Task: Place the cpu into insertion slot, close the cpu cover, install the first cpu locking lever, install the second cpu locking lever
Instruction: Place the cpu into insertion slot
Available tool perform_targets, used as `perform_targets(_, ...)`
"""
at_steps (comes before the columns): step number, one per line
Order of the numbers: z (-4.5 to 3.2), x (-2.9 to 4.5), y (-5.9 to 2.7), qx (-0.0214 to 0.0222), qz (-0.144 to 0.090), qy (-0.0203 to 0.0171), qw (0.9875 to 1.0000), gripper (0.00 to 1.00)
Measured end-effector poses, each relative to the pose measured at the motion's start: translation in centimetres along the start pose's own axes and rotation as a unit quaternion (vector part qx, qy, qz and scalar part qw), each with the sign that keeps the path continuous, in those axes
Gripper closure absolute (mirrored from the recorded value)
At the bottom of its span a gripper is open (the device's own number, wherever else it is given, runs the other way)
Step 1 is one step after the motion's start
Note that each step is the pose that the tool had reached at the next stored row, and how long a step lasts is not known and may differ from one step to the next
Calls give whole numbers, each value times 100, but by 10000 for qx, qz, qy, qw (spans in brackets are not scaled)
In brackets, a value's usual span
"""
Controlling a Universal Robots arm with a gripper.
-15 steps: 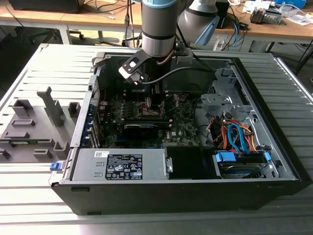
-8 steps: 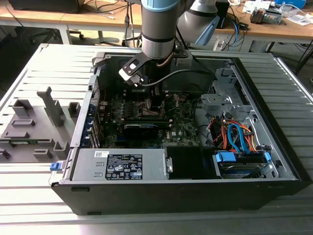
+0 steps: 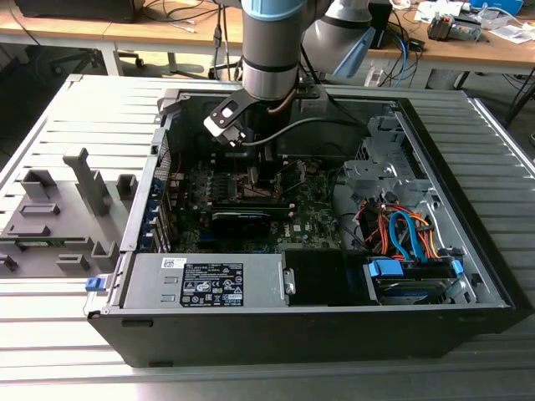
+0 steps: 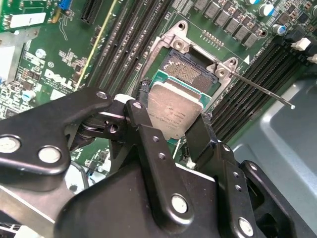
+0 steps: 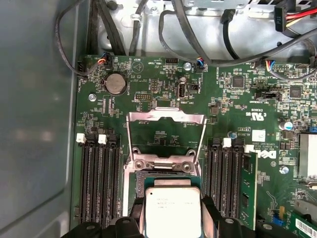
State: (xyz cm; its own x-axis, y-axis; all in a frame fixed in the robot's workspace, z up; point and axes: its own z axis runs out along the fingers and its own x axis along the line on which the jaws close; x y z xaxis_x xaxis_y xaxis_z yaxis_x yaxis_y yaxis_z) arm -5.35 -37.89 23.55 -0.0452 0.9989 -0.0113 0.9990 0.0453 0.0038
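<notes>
Counts in the open case

One case (image 3: 334, 326) and one arm (image 3: 269, 50). It has one gripper (image 4: 176, 116) with two fingers (image 4: 148, 134). I count one cpu (image 4: 176, 106), one socket (image 4: 190, 69), one cover (image 5: 166, 117) and two thin levers (image 4: 257, 89). There are two memory banks (image 5: 99, 183), one at each side of the socket, one coin battery (image 5: 115, 84), and one power supply (image 3: 209, 280) along the near edge of the case.

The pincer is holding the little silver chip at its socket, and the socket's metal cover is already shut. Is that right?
Not quite: the cpu cover is open, swung back away from the insertion slot, as the first wrist view shows. The rest holds: the pincer grips the cpu at the slot.
</notes>
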Motion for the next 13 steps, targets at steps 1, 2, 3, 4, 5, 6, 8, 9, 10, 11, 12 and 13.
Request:
perform_targets(1, 10, 10, 0, 0, 0, 1, 10000, 46)
perform_targets(2, 15, 15, 1, 0, 0, 1, 10000, 46)
perform_targets(3, 24, 23, 1, 0, 0, 0, 10000, 46)
perform_targets(4, 32, 25, 2, 0, -1, 0, 10000, 46)
perform_targets(5, 44, 28, 1, 0, 0, 0, 10000, 46)
perform_targets(6, 51, 28, 0, 0, 0, 0, 10000, 46)
perform_targets(8, 62, 29, -5, 0, 1, 0, 10000, 46)
perform_targets(9, 67, 30, -7, 0, 1, 0, 10000, 46)
perform_targets(10, 74, 32, -10, 0, 0, 0, 10000, 46)
perform_targets(11, 79, 34, -12, 0, 0, 0, 10000, 46)
perform_targets(12, 88, 39, -16, 0, 0, 0, 10000, 46)
perform_targets(13, 98, 44, -26, 0, 1, 0, 10000, 46)
